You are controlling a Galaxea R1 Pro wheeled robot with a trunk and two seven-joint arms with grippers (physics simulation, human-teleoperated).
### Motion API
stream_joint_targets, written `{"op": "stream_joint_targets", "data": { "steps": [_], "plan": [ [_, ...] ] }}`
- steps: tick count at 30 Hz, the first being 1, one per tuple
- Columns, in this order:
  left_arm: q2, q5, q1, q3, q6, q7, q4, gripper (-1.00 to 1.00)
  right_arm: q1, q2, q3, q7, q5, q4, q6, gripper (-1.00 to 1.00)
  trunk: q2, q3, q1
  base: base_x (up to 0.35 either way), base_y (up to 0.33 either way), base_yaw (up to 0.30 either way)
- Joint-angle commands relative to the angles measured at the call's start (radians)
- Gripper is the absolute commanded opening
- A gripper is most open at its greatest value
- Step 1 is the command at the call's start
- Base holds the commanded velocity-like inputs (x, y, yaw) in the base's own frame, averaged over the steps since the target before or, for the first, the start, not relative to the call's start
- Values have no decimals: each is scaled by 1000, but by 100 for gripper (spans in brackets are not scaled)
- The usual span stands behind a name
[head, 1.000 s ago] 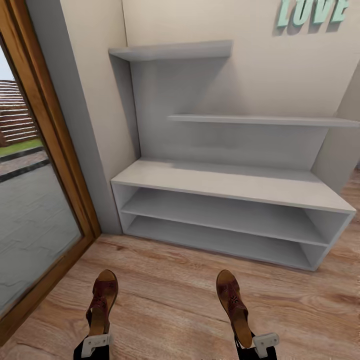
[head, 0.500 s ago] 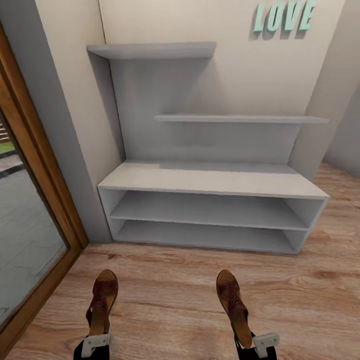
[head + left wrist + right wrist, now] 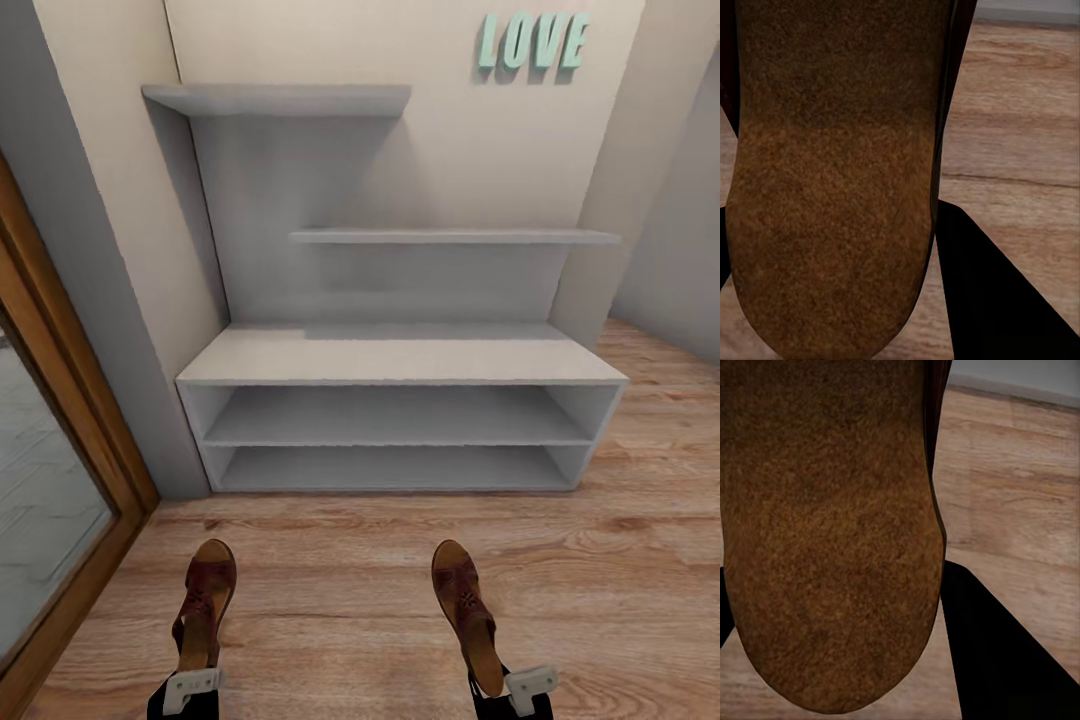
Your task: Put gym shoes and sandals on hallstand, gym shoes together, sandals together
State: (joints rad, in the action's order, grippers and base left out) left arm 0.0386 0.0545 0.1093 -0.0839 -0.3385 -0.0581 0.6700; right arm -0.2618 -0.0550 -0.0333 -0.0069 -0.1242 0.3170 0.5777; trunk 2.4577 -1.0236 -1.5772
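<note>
head cam swung since the earlier frames: hallstand (image 3: pixel 400 360) sat more centred and squarer-on, glass door (image 3: pixel 40 520) slid toward the frame edge, while both sandals kept the same spot in view. left gripper (image 3: pixel 190 690) held the left sandal (image 3: pixel 203 600) by its heel, toe fwd, and right gripper (image 3: pixel 515 690) likewise clamped the right sandal (image 3: pixel 467 610). both were carried above the corridor floor (image 3: pixel 350 610) in front of the rack, whose bench and shelves were bare; "love" letters (image 3: pixel 530 42) hung on the wall.
</note>
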Motion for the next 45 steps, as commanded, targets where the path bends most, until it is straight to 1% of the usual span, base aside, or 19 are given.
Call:
{"op": "stream_joint_targets", "data": {
  "steps": [1,19,21,23,25,26,28,29,30,31,33,34,36,37,39,40,42,43,45],
  "plan": [
    [0,2,0,-2,-2,-5,-1,-100,-1,-1,-3,1,1,-1,2,-100,0,-1,0,0,4,-6],
    [-1,0,0,1,-1,-7,0,-100,-1,0,-2,1,1,4,3,-100,0,-1,0,0,1,-1],
    [-6,-6,7,17,8,-5,1,-100,-1,-3,0,0,1,2,2,-100,0,-1,0,0,0,0],
    [-14,-7,13,23,16,-2,2,-100,-1,-8,3,-7,1,2,2,-100,0,-1,0,0,0,0],
    [-25,-10,17,28,24,0,7,-100,-1,-19,26,-24,4,3,3,-100,0,-1,0,0,0,0],
    [-32,-13,19,31,33,1,11,-100,-1,-26,63,-45,10,3,3,-100,0,-1,0,0,0,0],
    [-38,-18,24,32,49,2,15,-100,-1,-30,112,-70,17,4,2,-100,0,-1,0,0,0,0],
    [-42,-22,39,33,76,3,18,-100,-1,-33,165,-91,21,5,2,-100,0,-1,0,0,0,0],
    [-43,-23,50,33,93,4,19,-100,-1,-34,190,-99,23,5,1,-100,0,-1,0,0,0,0],
    [-45,-26,76,33,133,4,20,-100,-1,-37,237,-110,25,6,1,-100,0,-1,0,0,0,0],
    [-47,-27,106,33,178,6,18,-100,-1,-41,274,-117,26,8,0,-100,0,-1,0,0,0,0],
    [-48,-27,139,33,223,6,16,-100,-1,-48,302,-122,28,10,0,-100,0,-1,0,0,0,0],
    [-51,-27,173,33,269,7,15,-100,-1,-60,321,-124,29,17,-1,-100,0,-1,0,0,0,0],
    [-55,-27,207,33,312,7,14,-100,-1,-75,334,-126,30,28,-3,-100,0,-1,0,0,0,0],
    [-62,-27,243,33,355,6,14,-100,-1,-92,342,-128,33,40,-5,-100,0,-1,0,0,0,0],
    [-73,-27,280,33,398,5,13,-100,-1,-113,348,-129,38,49,-7,-100,0,-1,0,0,0,0],
    [-85,-27,318,33,440,5,13,-100,-1,-136,351,-130,47,56,-8,-100,0,-1,0,0,0,0],
    [-96,-28,355,33,483,4,13,-100,-1,-158,353,-130,61,59,-9,-100,0,-1,0,0,0,0],
    [-104,-27,391,33,527,2,13,-100,-1,-180,354,-131,83,62,-12,-100,0,-1,0,0,0,0]
  ]
}}
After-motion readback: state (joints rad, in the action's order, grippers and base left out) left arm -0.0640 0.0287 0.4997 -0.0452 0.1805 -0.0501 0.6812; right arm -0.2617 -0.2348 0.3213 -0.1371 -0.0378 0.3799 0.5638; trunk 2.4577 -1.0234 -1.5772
